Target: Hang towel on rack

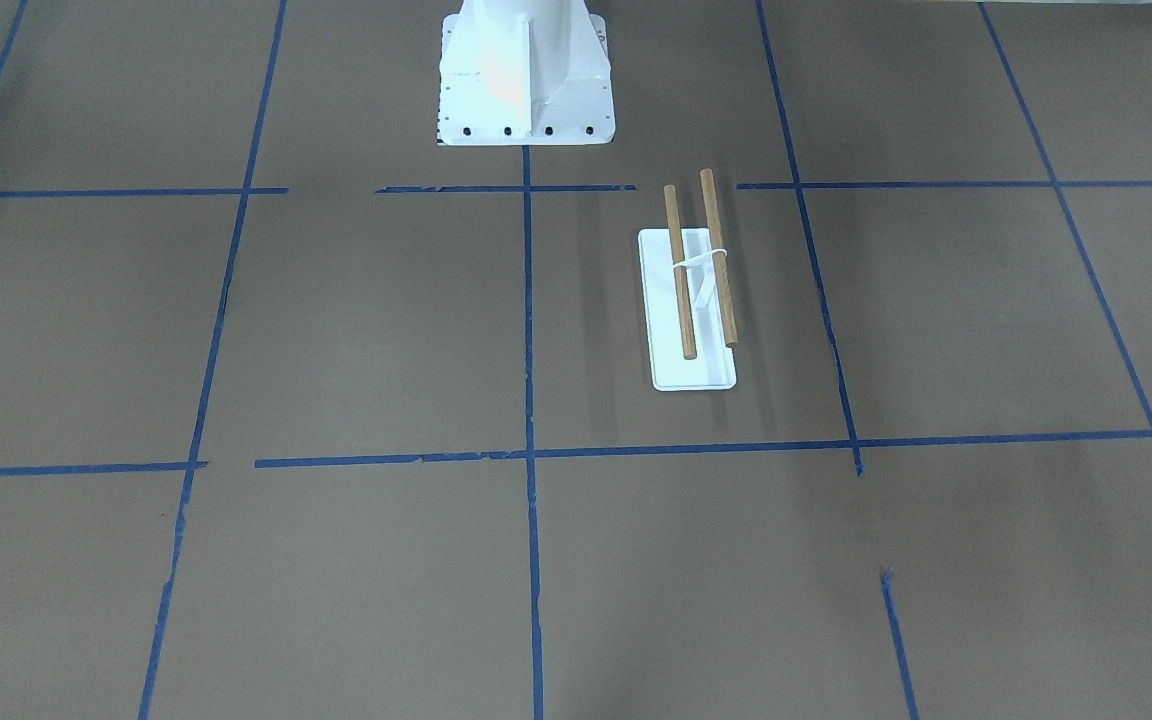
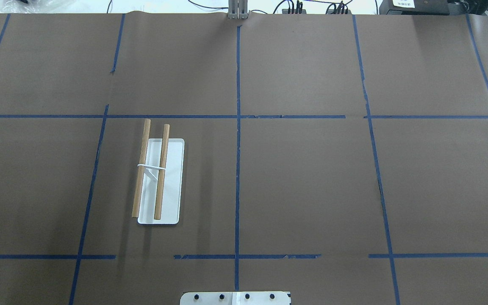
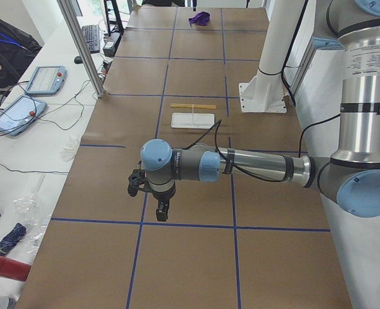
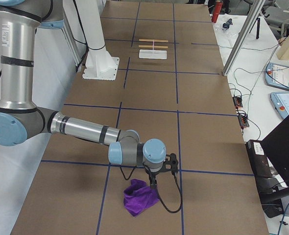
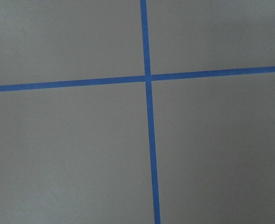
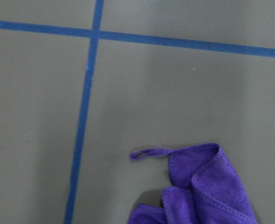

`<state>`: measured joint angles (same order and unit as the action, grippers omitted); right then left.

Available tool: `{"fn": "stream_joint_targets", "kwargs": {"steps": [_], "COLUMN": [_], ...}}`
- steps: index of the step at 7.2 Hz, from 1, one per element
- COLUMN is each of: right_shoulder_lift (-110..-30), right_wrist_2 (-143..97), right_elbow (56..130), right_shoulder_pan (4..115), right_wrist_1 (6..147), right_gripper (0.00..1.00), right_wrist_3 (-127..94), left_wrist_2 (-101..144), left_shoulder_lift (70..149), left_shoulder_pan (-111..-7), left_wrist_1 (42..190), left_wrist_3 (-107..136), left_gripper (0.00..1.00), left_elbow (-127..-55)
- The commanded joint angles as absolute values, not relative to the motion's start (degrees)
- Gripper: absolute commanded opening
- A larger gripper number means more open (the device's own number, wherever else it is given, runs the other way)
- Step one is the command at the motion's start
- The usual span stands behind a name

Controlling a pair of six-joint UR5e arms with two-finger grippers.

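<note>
The purple towel (image 4: 139, 198) lies crumpled on the brown table at the robot's right end, far from the rack. The right wrist view shows the towel's corner (image 6: 207, 186) with its little loop (image 6: 149, 153) lying flat. My right gripper (image 4: 154, 183) hangs just above the towel; I cannot tell whether it is open. The rack (image 2: 174, 178), with a white base and two wooden rods (image 1: 679, 270), stands empty left of the table's centre line. My left gripper (image 3: 158, 206) hovers over bare table at the left end, and I cannot tell whether it is open or shut.
The white robot pedestal (image 1: 524, 80) stands at the table's rear middle. Blue tape lines (image 5: 149, 140) grid the brown paper. An aluminium post (image 3: 80, 45), tablets (image 3: 45, 80) and cables sit beside the table's operator side.
</note>
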<state>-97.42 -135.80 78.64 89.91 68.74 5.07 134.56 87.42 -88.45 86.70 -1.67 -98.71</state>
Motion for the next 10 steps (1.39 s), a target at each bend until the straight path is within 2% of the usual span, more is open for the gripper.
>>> {"fn": "stream_joint_targets", "kwargs": {"steps": [1,4,5,6,9,10], "right_shoulder_lift": [-97.99,-99.66,-100.1,-100.11,-99.84,-100.37], "right_wrist_2": [-132.3,-132.1,-132.1,-132.1,-132.62,-132.97], "right_elbow": [68.83,67.59,67.67,67.85,69.6,72.83], "right_shoulder_pan": [89.12,87.11,86.84,86.75,86.13,86.22], "right_wrist_1": [56.97,56.78,56.69,56.69,55.82,53.2], "right_gripper": [1.0,1.0,0.83,0.01,0.0,0.0], "right_wrist_3": [5.98,5.89,5.71,5.8,6.33,6.42], "left_wrist_2": [134.56,134.56,134.56,134.56,134.56,134.73], "left_shoulder_lift": [87.36,87.45,87.36,87.36,87.36,87.54], "left_shoulder_pan": [-88.51,-88.51,-88.51,-88.51,-88.51,-88.51], "left_wrist_1": [86.84,86.84,86.75,86.75,86.75,86.84], "left_wrist_3": [-1.67,-1.67,-1.67,-1.67,-1.67,-1.67], "left_gripper": [1.0,1.0,1.0,1.0,1.0,1.0], "left_elbow": [-99.66,-100.54,-100.81,-100.72,-100.9,-101.16]}}
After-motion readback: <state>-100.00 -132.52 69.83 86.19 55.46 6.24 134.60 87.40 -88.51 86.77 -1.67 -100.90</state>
